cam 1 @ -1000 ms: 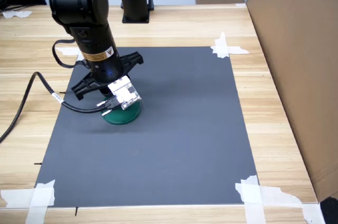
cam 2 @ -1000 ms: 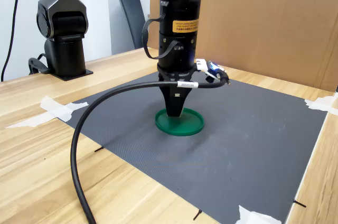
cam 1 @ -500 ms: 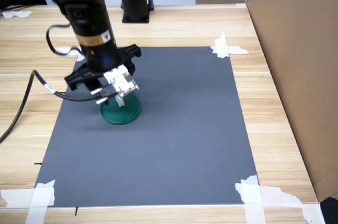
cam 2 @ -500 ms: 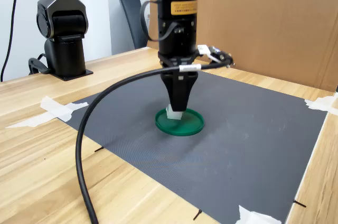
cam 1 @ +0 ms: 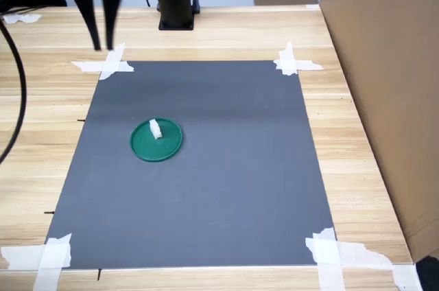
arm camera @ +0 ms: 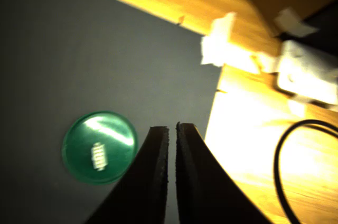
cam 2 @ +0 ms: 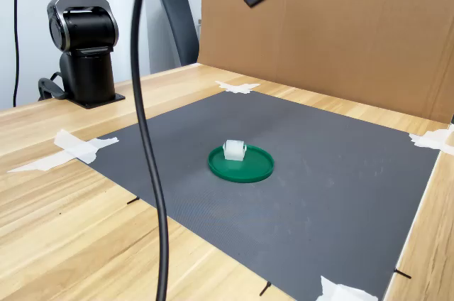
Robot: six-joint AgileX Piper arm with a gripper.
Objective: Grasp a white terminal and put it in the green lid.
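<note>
In the first exterior view, the black gripper (cam 1: 100, 33) was seen raised over the wooden counter's (cam 1: 357, 140) far left corner, its fingers drawn narrow and empty. To its right, on the dark grey mat (cam 1: 233, 188), the flat round green plastic lid (cam 1: 156, 141) was found, the tiny white plastic terminal (cam 1: 155, 129) resting inside it.

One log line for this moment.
white terminal: in green lid | gripper: shut, empty, raised clear | mat: nothing else on it
</note>
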